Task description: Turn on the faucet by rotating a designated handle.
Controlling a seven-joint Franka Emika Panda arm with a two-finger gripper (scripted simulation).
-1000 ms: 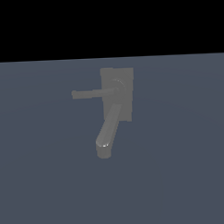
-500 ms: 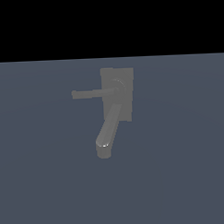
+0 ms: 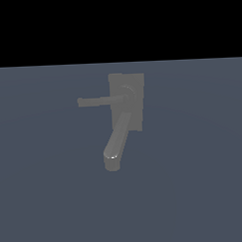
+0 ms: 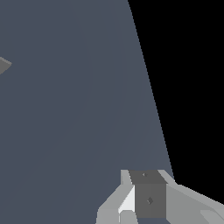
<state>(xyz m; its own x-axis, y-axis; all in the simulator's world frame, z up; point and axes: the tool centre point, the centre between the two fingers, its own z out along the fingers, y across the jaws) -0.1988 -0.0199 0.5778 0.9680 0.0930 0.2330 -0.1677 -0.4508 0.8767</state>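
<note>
The dull grey faucet [image 3: 134,82] stands on the blue-grey floor in the exterior view, with a flat back plate and a round hub [image 3: 127,94]. Its thick spout [image 3: 116,140] runs straight toward the camera, with a short down-turned tip. The handle [image 3: 99,100], a thin straight lever, sticks out level from the hub toward the exterior view's left. The arm does not show in the exterior view. In the wrist view only part of my gripper [image 4: 146,177] shows at the picture's edge, over bare floor. A small grey corner [image 4: 3,65], probably of the faucet, shows far from it. Nothing is between the fingers that I can see.
The flat blue-grey floor [image 3: 196,189] spreads all round the faucet. Beyond its far edge there is only black. In the wrist view the floor's edge [image 4: 148,87] runs slantwise next to the gripper.
</note>
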